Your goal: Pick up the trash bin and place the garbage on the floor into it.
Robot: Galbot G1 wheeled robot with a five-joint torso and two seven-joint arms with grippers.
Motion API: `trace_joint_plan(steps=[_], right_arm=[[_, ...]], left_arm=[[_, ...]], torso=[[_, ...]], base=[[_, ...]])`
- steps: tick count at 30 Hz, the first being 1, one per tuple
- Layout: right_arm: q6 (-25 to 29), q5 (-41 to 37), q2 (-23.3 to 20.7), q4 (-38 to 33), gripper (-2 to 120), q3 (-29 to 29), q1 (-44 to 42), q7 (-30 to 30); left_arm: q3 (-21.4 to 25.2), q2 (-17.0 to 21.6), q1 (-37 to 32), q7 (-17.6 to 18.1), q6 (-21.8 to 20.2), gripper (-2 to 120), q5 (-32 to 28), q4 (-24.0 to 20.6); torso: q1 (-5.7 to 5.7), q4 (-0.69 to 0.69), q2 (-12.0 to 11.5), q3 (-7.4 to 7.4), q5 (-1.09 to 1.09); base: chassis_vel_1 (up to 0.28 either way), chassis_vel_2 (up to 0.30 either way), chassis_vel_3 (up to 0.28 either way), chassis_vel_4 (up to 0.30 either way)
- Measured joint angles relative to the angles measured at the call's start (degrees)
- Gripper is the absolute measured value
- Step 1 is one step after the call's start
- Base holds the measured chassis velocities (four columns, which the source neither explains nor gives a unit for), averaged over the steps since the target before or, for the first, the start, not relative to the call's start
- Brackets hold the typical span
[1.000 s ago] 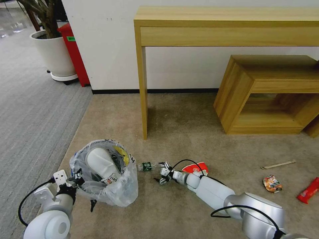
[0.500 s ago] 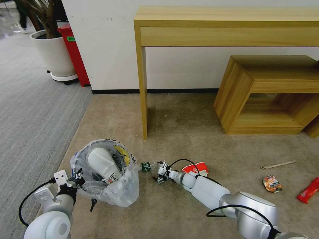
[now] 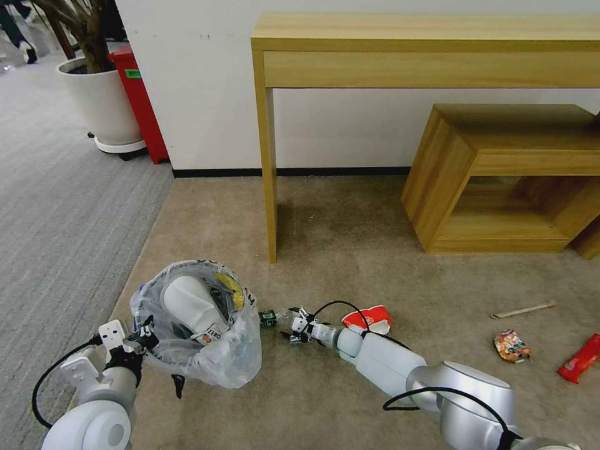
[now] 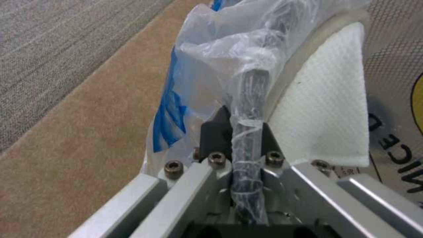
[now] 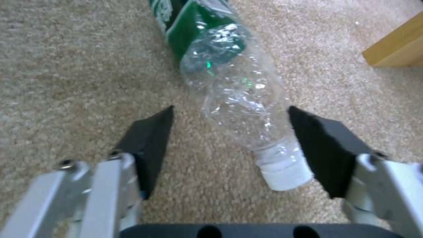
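Black letters "ICE" on trash bin (image 4: 392,155) liner; "ZERO" on slipper (image 3: 213,335) label.

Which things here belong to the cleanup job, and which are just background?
Job: bin, gripped at its rim by left gripper; bottle between open right gripper; cup; stick; snack packet; red wrapper.
Background: desk; low shelf; plant pot.

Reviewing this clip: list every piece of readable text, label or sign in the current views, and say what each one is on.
"ZERO": small label inside the trash bin, beside the white slipper.
"NICE D", cut off at the edge: black lettering on the bin's clear bag, left wrist view.
Green label on the plastic bottle: white print, too blurred to read.
Green sign on the red box: too small to read.
Orange snack packet and red wrapper: print unreadable.
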State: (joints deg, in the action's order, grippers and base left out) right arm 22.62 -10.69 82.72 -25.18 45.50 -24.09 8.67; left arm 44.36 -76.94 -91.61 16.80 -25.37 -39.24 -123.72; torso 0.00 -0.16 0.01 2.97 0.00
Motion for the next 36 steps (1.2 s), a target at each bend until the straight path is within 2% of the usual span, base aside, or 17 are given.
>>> trace_joint_plan(steps=[2, 4, 5, 8, 9, 10, 19, 21, 26, 30, 31, 33, 34, 36], right_arm=[[0.38, -0.01, -0.34, -0.21, 53, -0.04, -0.06, 0.18], [0.45, -0.01, -0.42, -0.27, 51, -0.06, -0.07, 0.27], [0.62, -0.02, -0.57, -0.36, 44, -0.14, -0.13, 0.42], [0.79, -0.02, -0.72, -0.44, 38, -0.22, -0.19, 0.6], [0.87, -0.01, -0.83, -0.53, 28, -0.34, -0.24, 0.69], [0.99, 0.0, -0.91, -0.57, 25, -0.4, -0.32, 0.71], [1.85, 0.02, -1.49, -0.96, 7, -0.8, -0.51, 1.43], [2.32, 0.02, -1.91, -1.52, 1, -1.08, -0.52, 1.7], [2.9, -0.25, -2.99, -2.83, 0, -1.48, -0.54, 1.86], [3.95, -1.41, -5.79, -6.3, 0, -2.96, -0.71, 1.89], [3.88, -2.47, -7.28, -9.07, 0, -3.72, -0.95, 1.68], [3.75, -3.85, -9.52, -13.39, 0, -5.79, -1.58, 1.41], [3.75, -3.85, -9.52, -13.39, 0, -5.79, -1.58, 1.41], [3.73, -7.18, -13.41, -20.16, 0, -8.51, -2.69, 1.49]], left_arm=[[-0.06, -0.01, 0.14, -0.01, 0.04, 1, 0.02, 0.11], [-0.07, 0.0, 0.18, -0.01, 0.07, 1, 0.02, 0.16], [-0.1, 0.01, 0.28, -0.01, 0.11, 1, 0.04, 0.26], [-0.14, 0.01, 0.32, -0.01, 0.12, 1, 0.06, 0.32], [-0.18, 0.02, 0.42, -0.01, 0.13, 1, 0.08, 0.47], [-0.18, 0.02, 0.48, -0.01, 0.14, 1, 0.09, 0.56], [-0.24, 0.04, 0.91, -0.01, 0.19, 1, 0.19, 1.48], [-0.3, 0.05, 1.1, -0.01, 0.24, 1, 0.27, 1.91], [-0.27, 0.16, 1.3, 0.01, 0.26, 1, 0.31, 2.36], [-0.13, 0.4, 1.37, 0.1, 0.26, 1, 0.36, 2.77], [-0.13, 0.5, 1.45, 0.14, 0.23, 1, 0.37, 2.9], [-0.17, 0.59, 1.51, 0.18, 0.14, 1, 0.46, 3.12], [-0.17, 0.59, 1.51, 0.18, 0.14, 1, 0.46, 3.12], [-0.43, 0.67, 1.64, 0.22, -0.06, 1, 0.84, 3.59]], torso=[[0.0, 0.0, 0.01, 0.0, 0.0], [0.0, 0.0, 0.01, 0.0, 0.0], [0.0, 0.0, 0.01, 0.0, 0.0], [0.0, -0.01, 0.01, 0.0, 0.0], [0.0, 0.0, 0.01, 0.0, 0.0], [0.0, 0.0, 0.01, 0.0, 0.0], [0.0, 0.02, 0.01, 0.02, 0.01], [0.0, 0.03, 0.0, 0.03, 0.02], [0.0, 0.03, -0.01, 0.04, 0.02], [0.0, 0.0, -0.02, 0.04, 0.0], [0.0, -0.03, -0.02, 0.04, -0.02], [0.0, 0.0, -0.01, 0.03, 0.02], [0.0, 0.0, -0.01, 0.03, 0.02], [0.0, 0.03, -0.02, 0.03, 0.03]], base=[[0.0, 0.0, 0.0, 0.0], [0.0, 0.0, 0.0, 0.0], [0.0, 0.0, 0.0, 0.0], [0.0, 0.0, 0.0, 0.0], [0.0, 0.0, 0.0, 0.0], [0.0, 0.0, 0.0, 0.0], [0.0, 0.0, 0.0, 0.0], [0.0, 0.0, 0.0, 0.0], [0.0, 0.0, 0.0, 0.0], [0.0, 0.0, 0.0, 0.0], [0.0, 0.0, 0.0, 0.0], [0.0, 0.0, 0.0, 0.0], [0.0, 0.0, 0.0, 0.0], [0.0, 0.0, 0.0, 0.0]])
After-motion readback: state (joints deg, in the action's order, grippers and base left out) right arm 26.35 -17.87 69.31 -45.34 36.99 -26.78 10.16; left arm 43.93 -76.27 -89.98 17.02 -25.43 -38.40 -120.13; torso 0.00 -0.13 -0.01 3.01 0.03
